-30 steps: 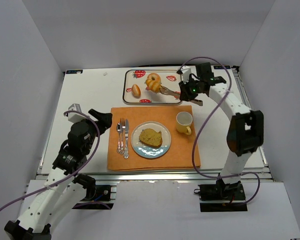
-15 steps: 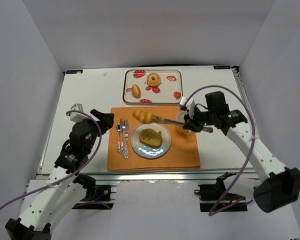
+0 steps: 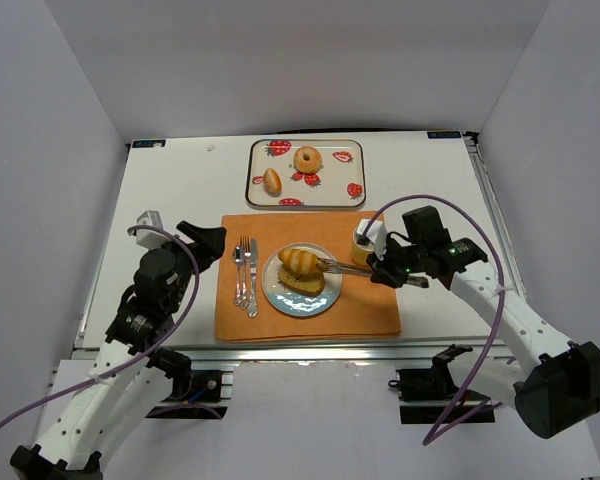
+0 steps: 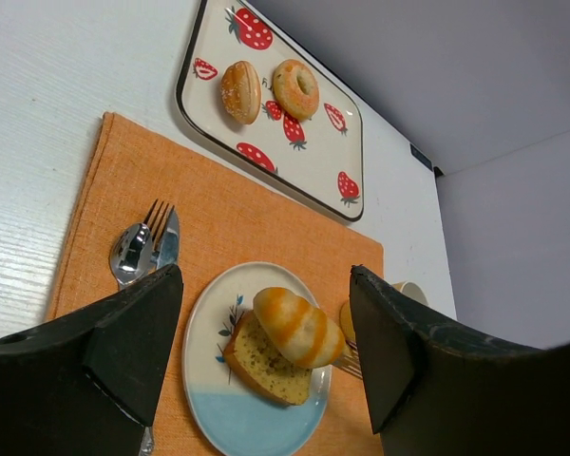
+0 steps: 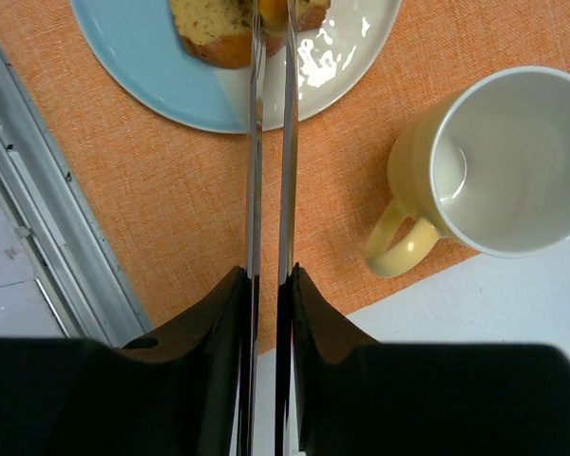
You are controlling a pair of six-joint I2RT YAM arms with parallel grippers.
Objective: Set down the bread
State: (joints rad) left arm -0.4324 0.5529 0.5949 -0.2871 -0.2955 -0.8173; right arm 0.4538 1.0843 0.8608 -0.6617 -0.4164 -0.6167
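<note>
Bread roll [image 3: 302, 261], glossy oval, in metal tongs [image 3: 352, 268]; right pincer [image 5: 266, 285] clamps them, left pincer [image 3: 202, 238] gapes empty.

- Mat [image 5: 171, 199]: orange woven cloth, coarse and matt.
- Plate [image 5: 142, 66]: glazed ceramic, glossy, with bright glints of light.
- Mug [image 5: 427, 180], at the plate's 2 o'clock: pale yellow glaze, smooth and shiny.
- Tongs [image 5: 255, 171]: polished metal, mirror-bright.
- Cutlery [image 4: 138, 252], at the plate's 9 o'clock: shiny metal.
- Tray [image 4: 318, 157], at 12 o'clock: smooth, glossy printed surface; I cannot tell the material.
- Table [image 4: 38, 142]: white, matt, faintly grained.
- Roll [image 4: 299, 326]: smooth crust with a slight sheen.
- Slice [image 4: 266, 366] beneath it: porous, crumbly, matt.
- Left fingers [image 4: 133, 342]: matt black plastic.
</note>
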